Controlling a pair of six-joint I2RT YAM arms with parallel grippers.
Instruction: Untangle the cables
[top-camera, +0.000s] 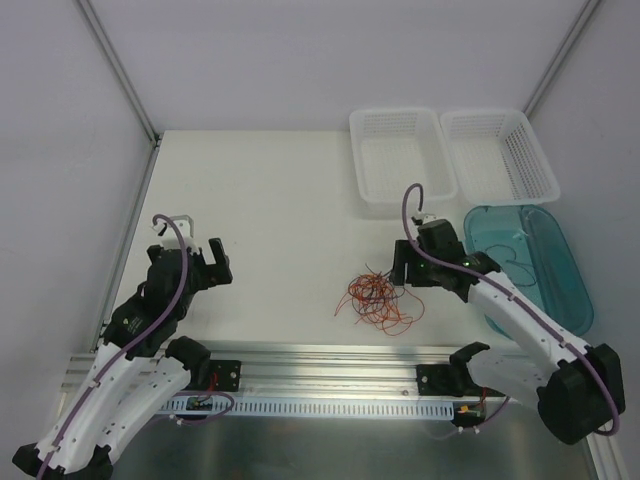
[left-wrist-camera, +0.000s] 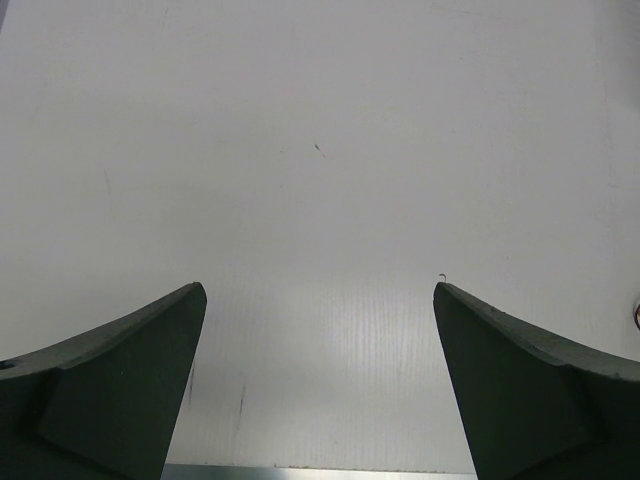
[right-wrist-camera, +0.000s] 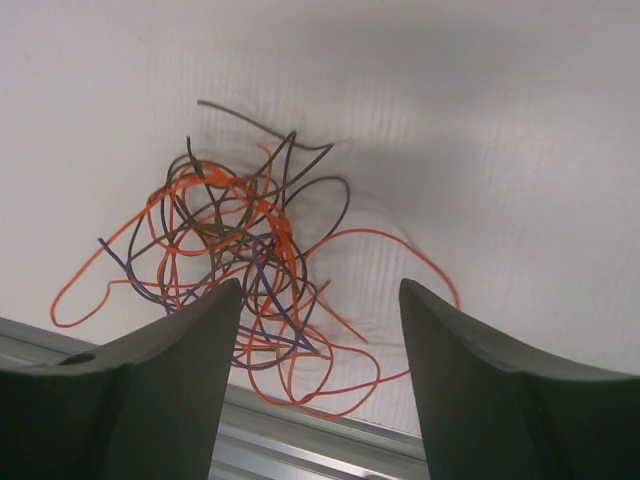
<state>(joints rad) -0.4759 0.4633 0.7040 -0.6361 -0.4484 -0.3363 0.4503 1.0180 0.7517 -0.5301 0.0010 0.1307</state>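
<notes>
Both claws stood open. The right claw (right-wrist-camera: 320, 290) had its fingers apart with nothing between them, poised over the wires (right-wrist-camera: 250, 250). The left claw (left-wrist-camera: 319, 290) was spread wide above bare table (top-camera: 270, 200).

From above, the wires lay in one loose knot at about 5 o'clock from the table's middle, their nearest loops close to the metal rail (top-camera: 330, 355). The right claw sat just beside the knot at its 1 to 2 o'clock, and the left claw was well apart at its 9 o'clock.

Such hair-thin strands would probably be very light, limp yet springy, and quick to slip from a loose pinch. A tug at the middle would likely tighten the knot. The better hold seemed to be a free end or an outer loop. In the right wrist view, a dark end stuck out at 12 o'clock of the knot and a wide orange loop at 8 o'clock.

Three colours showed: orange, dark brown and a thin purple. The strands of each could not be counted in the tangle. Two white baskets (top-camera: 400, 160) stood at 1 o'clock, with one blue tub (top-camera: 530, 260) at 3 o'clock.
</notes>
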